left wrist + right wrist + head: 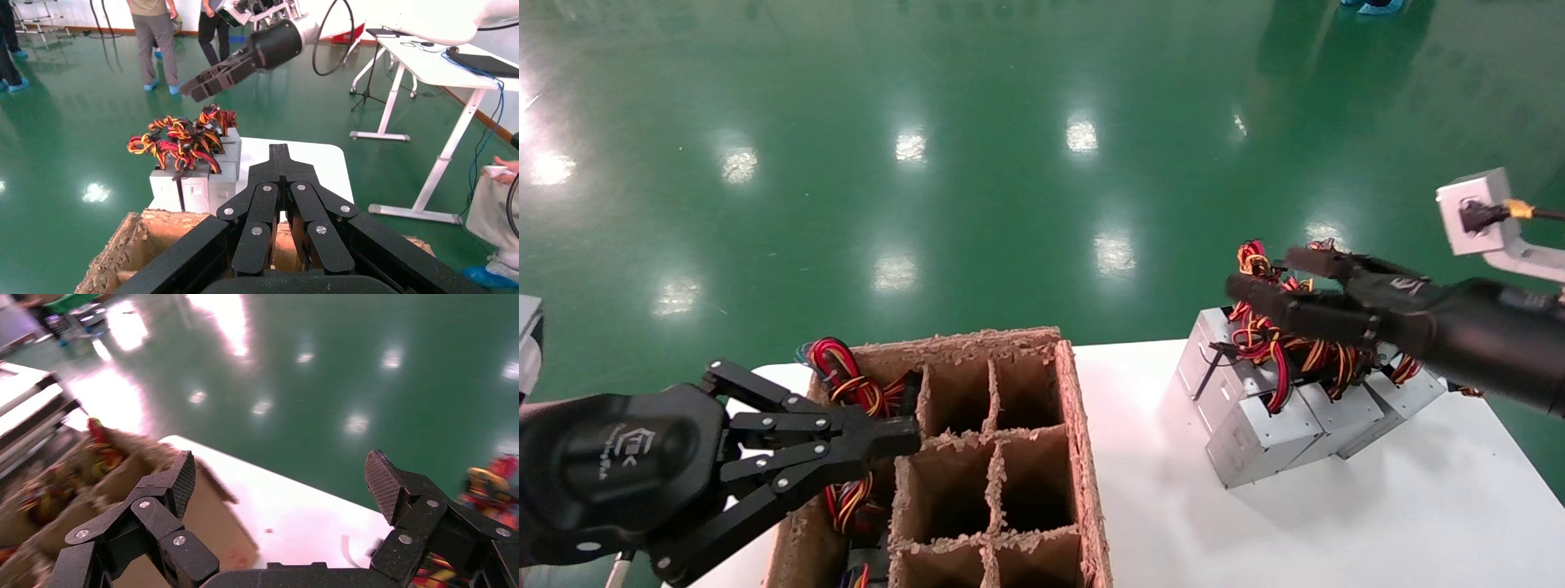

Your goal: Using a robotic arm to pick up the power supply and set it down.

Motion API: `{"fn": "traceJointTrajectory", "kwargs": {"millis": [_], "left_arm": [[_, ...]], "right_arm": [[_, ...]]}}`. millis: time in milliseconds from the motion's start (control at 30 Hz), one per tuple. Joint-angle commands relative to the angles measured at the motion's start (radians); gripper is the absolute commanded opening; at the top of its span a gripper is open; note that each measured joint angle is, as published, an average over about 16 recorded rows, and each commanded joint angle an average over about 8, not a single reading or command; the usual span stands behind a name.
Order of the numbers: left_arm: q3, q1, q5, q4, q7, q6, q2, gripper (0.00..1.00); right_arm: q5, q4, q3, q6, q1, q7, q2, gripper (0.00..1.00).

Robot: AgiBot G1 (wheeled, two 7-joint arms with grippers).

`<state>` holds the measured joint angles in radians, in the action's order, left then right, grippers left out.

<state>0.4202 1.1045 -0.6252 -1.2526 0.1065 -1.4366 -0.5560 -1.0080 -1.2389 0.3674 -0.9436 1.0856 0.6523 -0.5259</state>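
Several silver-grey power supplies [1258,433] lean together on the right side of the white table [1336,523], their red, yellow and black wire bundles [1279,347] on top. My right gripper [1261,272] hovers open just above those wires and holds nothing. In the right wrist view its fingers [281,478] are spread wide over the tabletop. My left gripper [907,437] is shut and empty at the lower left, over the left edge of the cardboard box. The left wrist view shows its closed tips [280,150], the power supplies [196,184] and the right gripper [205,86] above them.
A brown cardboard divider box [1083,425] stands on the table's left half. Wire bundles [846,384] stick out of its leftmost cells; the other visible cells are dark and look empty. Bare tabletop lies between the box and the power supplies. Green floor surrounds the table.
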Motion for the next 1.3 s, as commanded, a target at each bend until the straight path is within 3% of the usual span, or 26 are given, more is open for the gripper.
{"fn": "traceJointTrajectory", "kwargs": {"millis": [33,100,333,367,1300], "left_arm": [[0.000,0.000,0.000,0.000,0.000,0.000,0.000,0.00],[0.000,0.000,0.000,0.000,0.000,0.000,0.000,0.05],[0.000,0.000,0.000,0.000,0.000,0.000,0.000,0.93],[0.000,0.000,0.000,0.000,0.000,0.000,0.000,1.00],[0.000,0.000,0.000,0.000,0.000,0.000,0.000,1.00]], "right_arm": [[0.015,-0.002,-0.005,-0.030,-0.001,-0.025,-0.005,1.00],[0.030,-0.005,-0.009,-0.060,-0.001,-0.050,-0.009,1.00],[0.082,-0.013,-0.026,-0.164,-0.003,-0.138,-0.025,1.00],[0.089,-0.015,-0.028,-0.178,-0.004,-0.150,-0.028,1.00],[0.284,-0.046,-0.090,-0.568,-0.011,-0.472,-0.087,1.00]]}}
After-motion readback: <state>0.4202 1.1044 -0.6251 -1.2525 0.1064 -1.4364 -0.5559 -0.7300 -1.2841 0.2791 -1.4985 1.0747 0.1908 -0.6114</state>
